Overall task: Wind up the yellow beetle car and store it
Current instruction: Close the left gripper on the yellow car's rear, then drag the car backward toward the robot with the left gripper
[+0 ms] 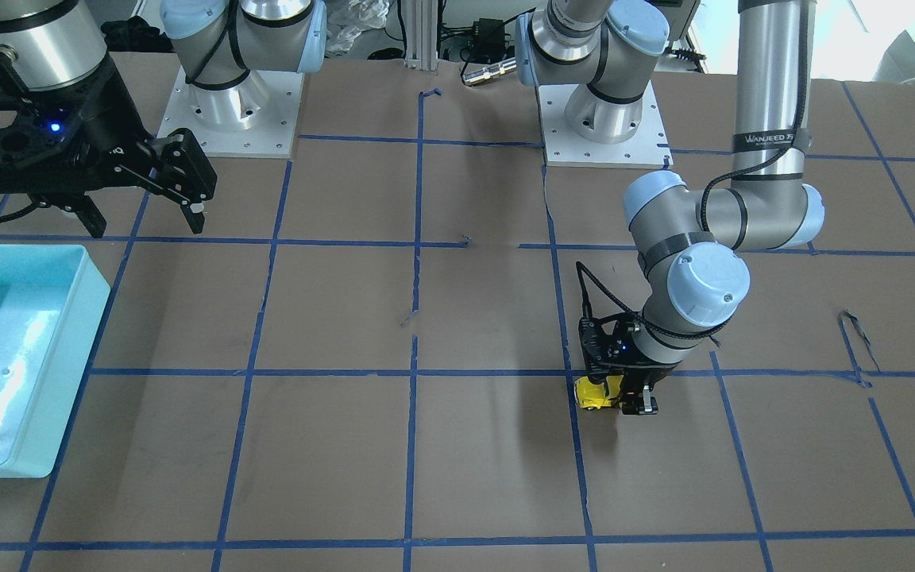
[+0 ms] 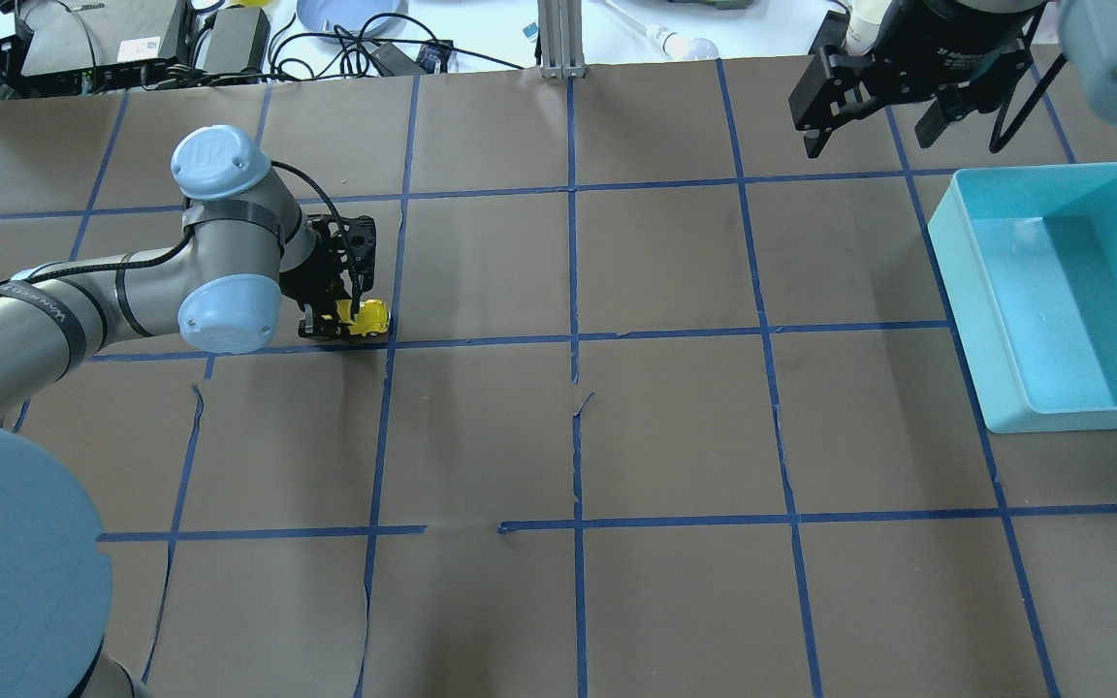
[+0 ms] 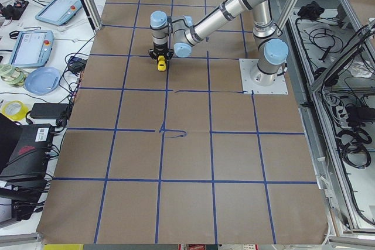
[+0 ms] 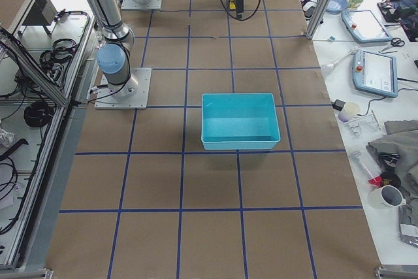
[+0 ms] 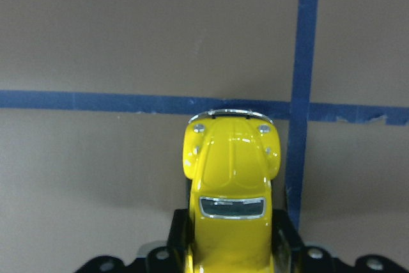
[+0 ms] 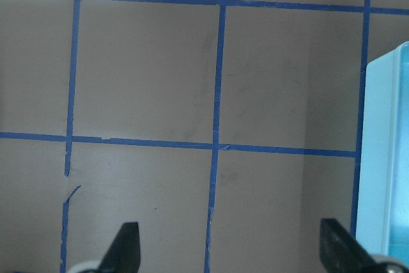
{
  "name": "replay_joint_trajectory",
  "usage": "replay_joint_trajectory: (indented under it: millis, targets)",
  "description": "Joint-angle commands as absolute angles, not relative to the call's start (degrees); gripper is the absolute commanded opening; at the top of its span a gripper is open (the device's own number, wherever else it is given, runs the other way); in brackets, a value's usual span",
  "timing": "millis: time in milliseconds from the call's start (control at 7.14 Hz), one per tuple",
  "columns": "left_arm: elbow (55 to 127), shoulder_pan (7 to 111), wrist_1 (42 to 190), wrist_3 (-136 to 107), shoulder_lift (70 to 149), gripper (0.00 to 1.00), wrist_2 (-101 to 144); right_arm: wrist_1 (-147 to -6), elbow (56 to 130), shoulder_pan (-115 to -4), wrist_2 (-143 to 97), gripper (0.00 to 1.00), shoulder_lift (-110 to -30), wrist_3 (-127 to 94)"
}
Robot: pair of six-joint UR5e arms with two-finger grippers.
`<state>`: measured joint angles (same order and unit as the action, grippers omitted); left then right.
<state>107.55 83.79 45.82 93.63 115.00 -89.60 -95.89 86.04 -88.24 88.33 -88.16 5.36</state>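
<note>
The yellow beetle car point(image 1: 594, 393) sits low at the table on a blue tape line, held between the fingers of my left gripper point(image 1: 612, 397). It also shows in the overhead view point(image 2: 365, 318), the left side view point(image 3: 161, 63) and the left wrist view point(image 5: 230, 190), where the fingers clamp its rear sides and its nose points away. My left gripper point(image 2: 345, 325) is shut on the car. My right gripper point(image 1: 144, 218) is open and empty, raised over the table; it also shows in the overhead view point(image 2: 874, 131). Its fingertips point(image 6: 126, 247) stand wide apart.
A light blue bin point(image 1: 21, 349) stands on the table under and in front of the right gripper; it also shows in the overhead view point(image 2: 1053, 291) and the right side view point(image 4: 238, 122). Brown paper with blue tape grid lines point(image 2: 573, 339) covers the table.
</note>
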Motion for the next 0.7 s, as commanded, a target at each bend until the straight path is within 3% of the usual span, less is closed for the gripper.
replay_joint_trajectory:
  millis: [0, 560]
  targets:
    - [107.58, 82.89, 45.7, 95.61, 114.87, 0.42, -89.56, -95.89, 86.04, -88.24, 88.33, 1.0, -88.15, 5.36]
    - [110.13, 77.35, 44.04, 102.29, 114.7, 0.42, -89.47, -95.89, 86.04, -88.24, 88.24, 1.0, -88.15, 5.36]
